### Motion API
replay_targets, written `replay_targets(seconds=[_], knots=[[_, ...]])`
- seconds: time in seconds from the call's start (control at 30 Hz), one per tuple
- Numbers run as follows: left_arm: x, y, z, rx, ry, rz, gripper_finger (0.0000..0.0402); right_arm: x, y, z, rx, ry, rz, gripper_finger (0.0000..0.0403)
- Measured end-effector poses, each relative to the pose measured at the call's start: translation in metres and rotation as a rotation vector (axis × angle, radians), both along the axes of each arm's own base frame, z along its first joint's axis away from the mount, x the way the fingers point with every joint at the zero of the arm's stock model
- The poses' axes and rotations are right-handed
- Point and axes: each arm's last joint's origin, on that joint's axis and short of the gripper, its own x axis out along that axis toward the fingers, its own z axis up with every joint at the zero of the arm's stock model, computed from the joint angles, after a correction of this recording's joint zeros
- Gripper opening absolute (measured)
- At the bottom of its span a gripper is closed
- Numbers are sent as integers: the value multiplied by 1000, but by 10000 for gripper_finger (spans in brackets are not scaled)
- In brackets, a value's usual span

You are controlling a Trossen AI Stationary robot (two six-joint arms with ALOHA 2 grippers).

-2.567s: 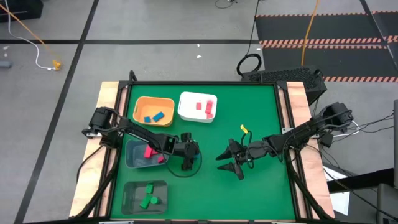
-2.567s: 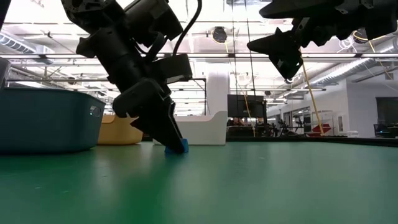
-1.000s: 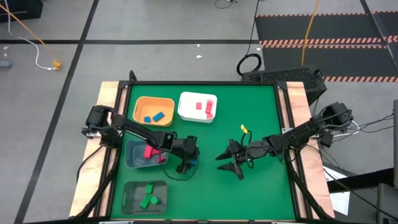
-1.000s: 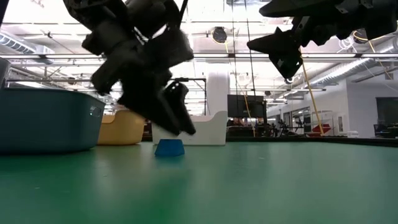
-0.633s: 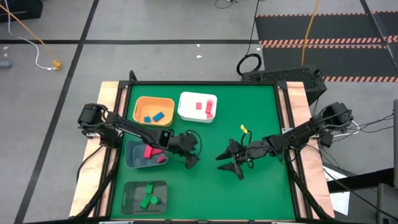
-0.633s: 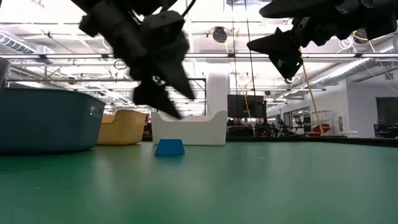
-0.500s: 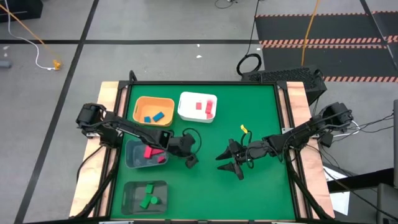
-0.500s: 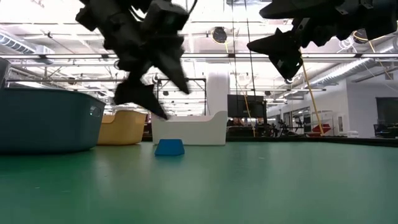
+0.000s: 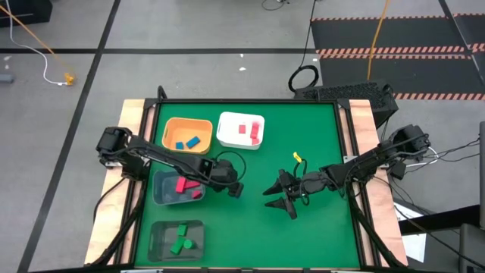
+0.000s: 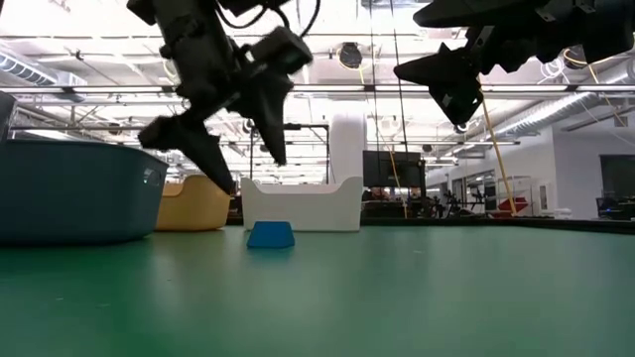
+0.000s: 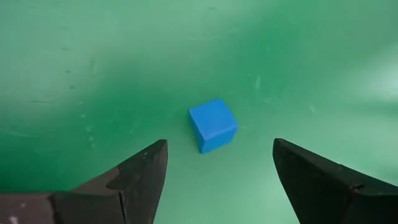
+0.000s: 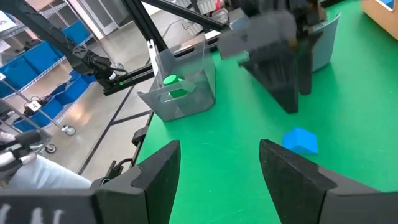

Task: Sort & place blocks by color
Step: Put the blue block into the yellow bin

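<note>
A lone blue block (image 11: pixel 212 125) sits flat on the green table (image 9: pixel 318 136), out in the open between the two arms, the only piece not yet in a bin. Directly above it hangs the left gripper (image 11: pixel 217 168), its jaws spread wide and holding nothing, one finger to each side of the cube and clear of it. In the level view the cube (image 10: pixel 270 234) rests on the mat with the fingers well off the surface above it.

The orange bin (image 9: pixel 187 134), which already holds two blue pieces, stands at the far side of the table beside the white bin (image 9: pixel 241 130) with its red ones. A grey-blue bin (image 9: pixel 176 188) of pink pieces lies just beside the left gripper, and a clear bin (image 9: pixel 176 236) of green ones sits nearest the front edge.

The right gripper (image 9: pixel 282 195) waits mid-table, raised, its jaws likewise released and empty.

The risk now is a poor grasp. The cube appears turned at an angle to the fingers, though the overhead view hides it under the arm, so closing could catch corners and spin or squirt it away. A descent off-centre could instead press one fingertip onto the block and shove it toward the nearby bin wall.
</note>
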Motion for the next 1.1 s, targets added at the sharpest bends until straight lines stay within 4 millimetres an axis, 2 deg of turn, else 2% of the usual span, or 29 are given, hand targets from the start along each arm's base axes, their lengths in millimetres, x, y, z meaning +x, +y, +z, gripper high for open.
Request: replay_targets(seconds=[0.27,0.47,0.57,0.87,1.1], knots=[[11,-12,-19,-35,-8,4,289,0,0,0,-1,2,0,210],[11,-15,-20,-39,-7,19,289,0,0,0,0,2,0,210],[9,-17,-14,-12,38,21,289,0,0,0,0,0,0,210],[17,-18,30,73,81,15,289,0,0,0,0,0,0,210],[31,-25,14,84,123,-18,289,0,0,0,0,0,0,210]])
